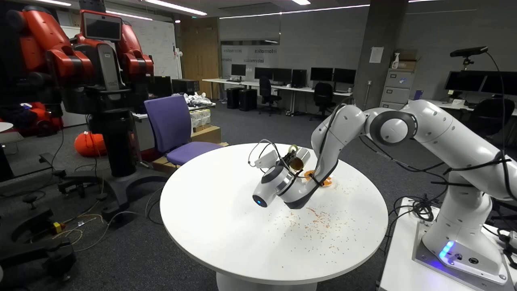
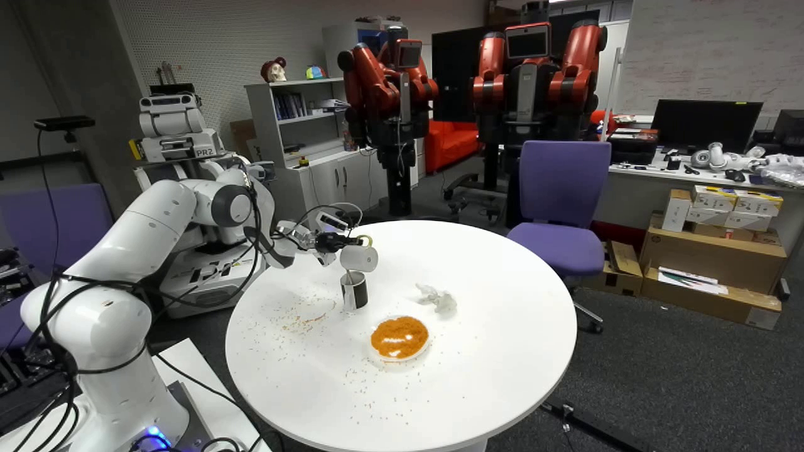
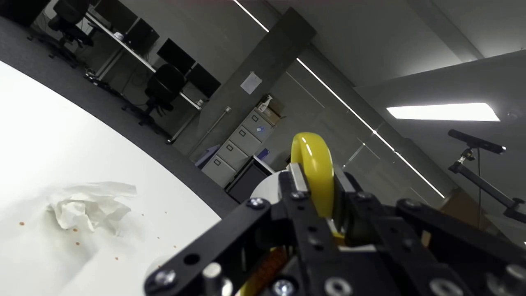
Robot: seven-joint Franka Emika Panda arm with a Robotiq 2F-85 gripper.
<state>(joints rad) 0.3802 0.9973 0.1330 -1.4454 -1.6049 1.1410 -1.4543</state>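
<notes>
My gripper (image 3: pixel 321 177) is shut on the yellow handle (image 3: pixel 311 150) of a white mug (image 2: pixel 360 258). In an exterior view the held mug tips over on its side, just above the rim of a second mug (image 2: pixel 358 294), dark and white, standing upright on the table. Whether the two touch, I cannot tell. The brownish inside of the held mug (image 1: pixel 297 163) faces the camera in an exterior view, where the arm hides the standing mug. Nearby lies a plate heaped with orange grains (image 2: pixel 400 338). In the wrist view the mug's white body (image 3: pixel 265 187) shows partly behind a finger.
Loose grains (image 2: pixel 308 321) are scattered over the round white table (image 2: pixel 502 351). A crumpled white tissue (image 2: pixel 438 300) lies beyond the plate. A purple chair (image 2: pixel 559 245) stands close to the table's edge. Cables (image 1: pixel 262 147) loop around the wrist.
</notes>
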